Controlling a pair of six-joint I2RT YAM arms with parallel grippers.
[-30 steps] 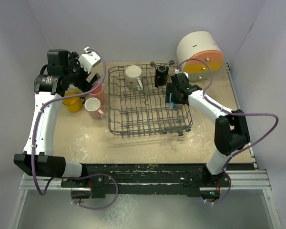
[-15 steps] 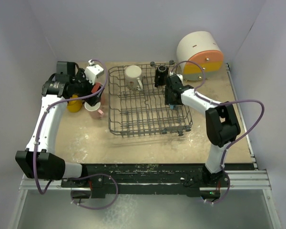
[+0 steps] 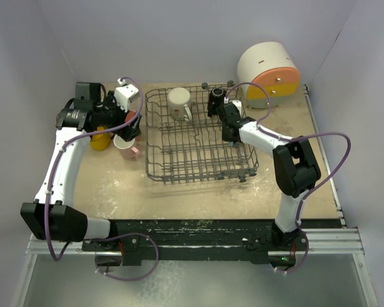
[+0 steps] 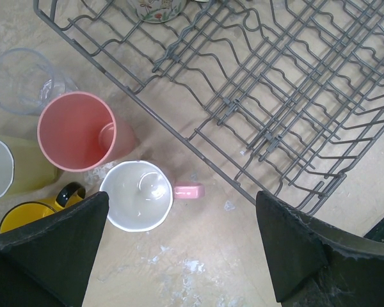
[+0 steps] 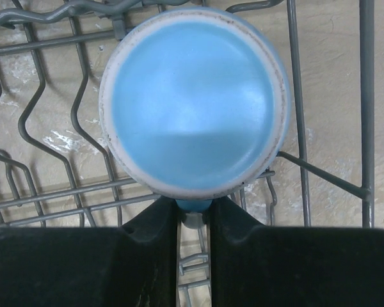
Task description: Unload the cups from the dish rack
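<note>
Inside the dish rack (image 3: 198, 160), along its right side, sat one light blue cup (image 5: 192, 102), its round face turned to the wrist camera. Its handle was pinched between the clenched fingers of the right gripper (image 5: 192, 211). At the rack's far end stood one cream floral mug (image 3: 178, 102) and one black cup (image 3: 216, 99), both untouched. Left of the rack, grouped closely on the table (image 3: 179, 198), stood a salmon tumbler (image 4: 77, 131), clear glass (image 4: 22, 80), pink mug (image 4: 141, 195) with white interior, yellow mug (image 4: 25, 214) and yellow-green cup (image 4: 6, 169). Above that group, beside the rack's left edge, the left gripper (image 4: 179, 243) hung spread wide, grasping nothing. Beyond the rack's far right corner stood a round white container (image 3: 269, 67).
</note>
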